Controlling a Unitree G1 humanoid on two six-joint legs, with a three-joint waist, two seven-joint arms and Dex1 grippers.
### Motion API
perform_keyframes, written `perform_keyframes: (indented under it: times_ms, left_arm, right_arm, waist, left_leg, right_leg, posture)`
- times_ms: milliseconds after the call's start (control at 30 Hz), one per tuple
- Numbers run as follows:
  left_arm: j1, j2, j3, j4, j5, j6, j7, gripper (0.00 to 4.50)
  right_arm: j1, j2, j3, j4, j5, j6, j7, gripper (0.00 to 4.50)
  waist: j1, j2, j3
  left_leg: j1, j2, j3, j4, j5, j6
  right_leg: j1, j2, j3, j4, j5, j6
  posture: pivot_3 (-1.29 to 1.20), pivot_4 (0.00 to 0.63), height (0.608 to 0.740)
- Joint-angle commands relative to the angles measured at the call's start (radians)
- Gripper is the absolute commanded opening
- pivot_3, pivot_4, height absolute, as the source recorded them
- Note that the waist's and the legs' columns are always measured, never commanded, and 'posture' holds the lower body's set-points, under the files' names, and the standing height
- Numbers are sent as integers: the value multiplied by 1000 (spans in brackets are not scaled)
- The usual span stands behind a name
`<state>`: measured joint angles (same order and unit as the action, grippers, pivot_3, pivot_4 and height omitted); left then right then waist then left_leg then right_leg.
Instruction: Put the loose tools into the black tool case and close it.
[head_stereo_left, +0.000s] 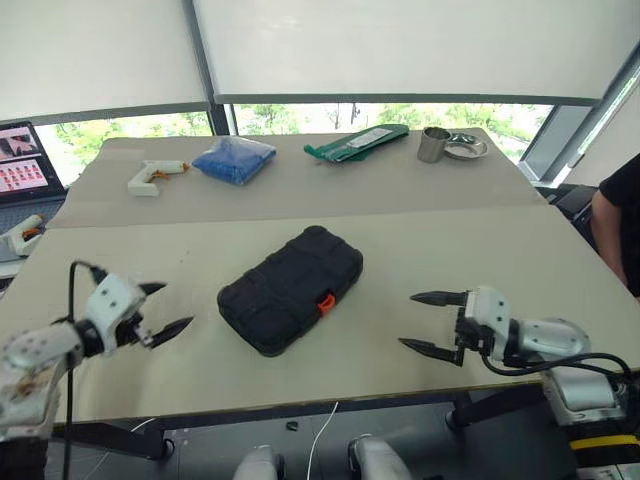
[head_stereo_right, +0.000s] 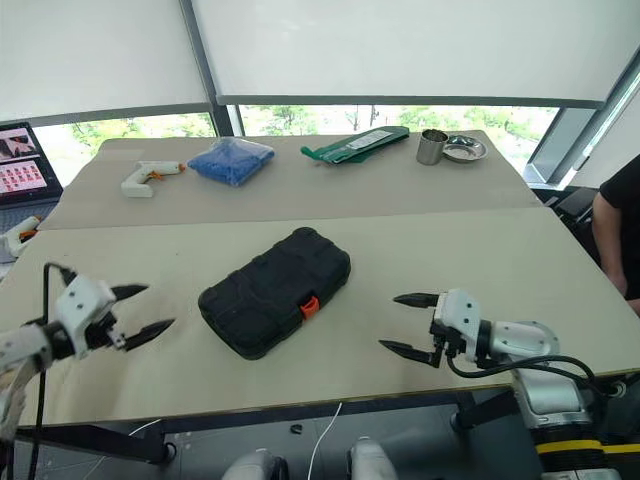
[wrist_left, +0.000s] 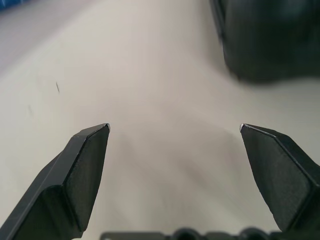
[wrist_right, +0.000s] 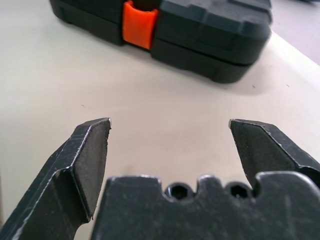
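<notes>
A big tan table (head_stereo_left: 420, 240) has a line running across its middle. Behind it, tall windows (head_stereo_left: 300, 118) show green trees outside. White blinds (head_stereo_left: 400, 45) cover most of the glass, with dark frames between them. Soft daylight comes in. A screen (head_stereo_left: 22, 160) with small pictures glows at one far side. The floor (head_stereo_left: 420, 450) under the table is dark grey.

Black tool case (head_stereo_right: 275, 291) lies closed on the worktop (head_stereo_right: 430, 250), orange latch (head_stereo_right: 310, 306) facing the robot. Left claw (head_stereo_right: 138, 311) and right claw (head_stereo_right: 404, 323) gape wide on either side, both clear of it.
</notes>
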<state>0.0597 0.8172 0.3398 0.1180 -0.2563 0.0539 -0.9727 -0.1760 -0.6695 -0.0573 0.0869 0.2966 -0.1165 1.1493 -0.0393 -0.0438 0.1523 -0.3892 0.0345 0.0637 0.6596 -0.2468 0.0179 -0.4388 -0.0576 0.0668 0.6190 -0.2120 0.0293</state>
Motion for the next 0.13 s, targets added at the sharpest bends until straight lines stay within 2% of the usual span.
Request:
perform_keyframes:
  times_ms: [33, 133]
  left_arm:
    - [30, -19, 48, -7, -9, -72, 30, 4500]
    - [41, -45, 48, -6, -12, -111, 49, 4500]
  right_arm:
    - [-20, 8, -18, 43, -4, -108, 4, 4465]
    - [-24, 19, -14, 94, -22, -153, -14, 4465]
  waist:
    - [6, -1, 0]
    - [16, -1, 0]
  left_leg:
    - [0, 0, 0, 0, 0, 0]
    - [-1, 0, 1, 0, 0, 0]
  right_leg:
    - [0, -1, 0, 0, 1, -1]
    - [0, -2, -1, -2, 3, -4]
  posture:
    - [0, 150, 740]
    - [0, 150, 740]
